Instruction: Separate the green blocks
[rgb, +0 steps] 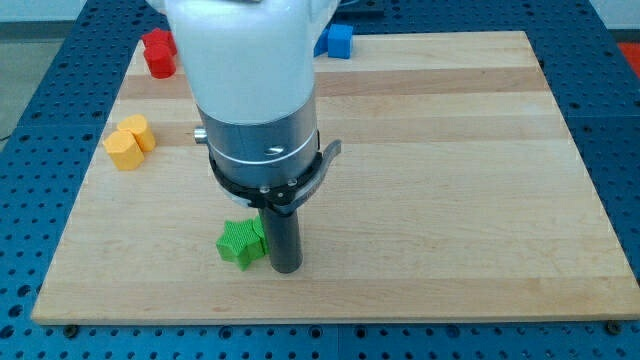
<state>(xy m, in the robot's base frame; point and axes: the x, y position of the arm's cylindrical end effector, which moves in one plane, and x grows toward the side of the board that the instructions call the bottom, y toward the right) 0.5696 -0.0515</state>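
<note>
A green star-shaped block (238, 243) lies near the board's bottom edge, left of centre. A second green piece (257, 230) shows just behind it, mostly hidden by the rod, touching the star. My tip (287, 268) rests on the board right beside the green blocks, at their right side, touching or nearly touching them. The arm's white and grey body (255, 90) hides the board above the blocks.
Two yellow blocks (130, 142) sit together at the left edge. Two red blocks (158, 52) lie at the top left corner. A blue block (337, 40) lies at the top edge, partly hidden by the arm. The wooden board (480, 180) ends close below the green blocks.
</note>
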